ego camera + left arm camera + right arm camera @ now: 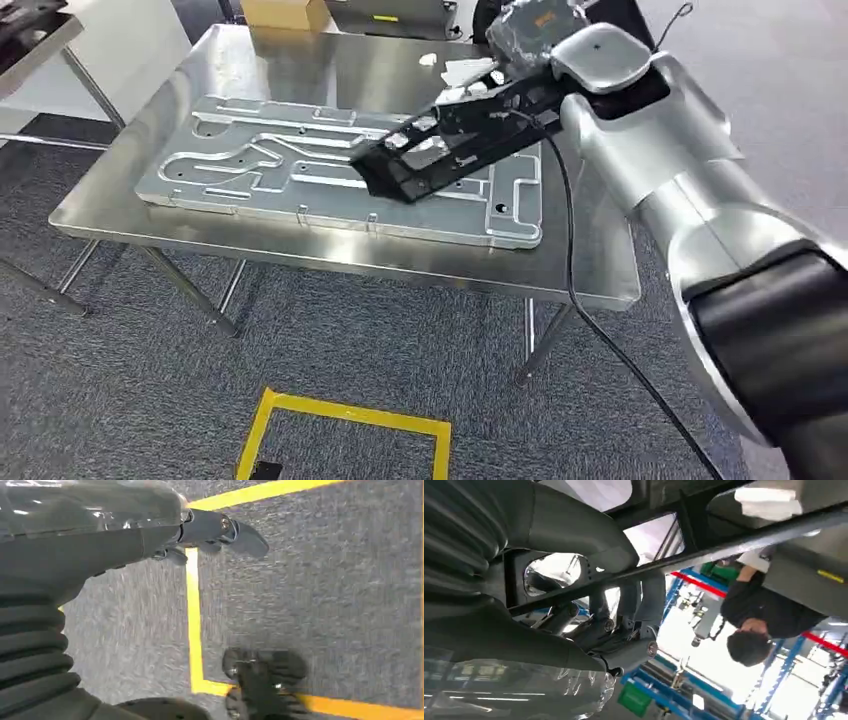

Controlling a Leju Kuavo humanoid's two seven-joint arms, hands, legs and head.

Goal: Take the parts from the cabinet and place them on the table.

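In the head view, the right hand (530, 40) gripped a black frame part (455, 140), held tilted above the grey machined plate (300, 165) lying on the steel table (600, 270). In the left wrist view, the left hand (210, 530) hung over carpet (325, 580), fingers loosely extended, holding nothing. In the right wrist view, fingers (624, 625) wrapped the part's bar; a person (764, 615) stood beyond.

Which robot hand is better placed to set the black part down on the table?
The right robot hand: it already grips the black part above the table. The left robot hand hangs over the floor.
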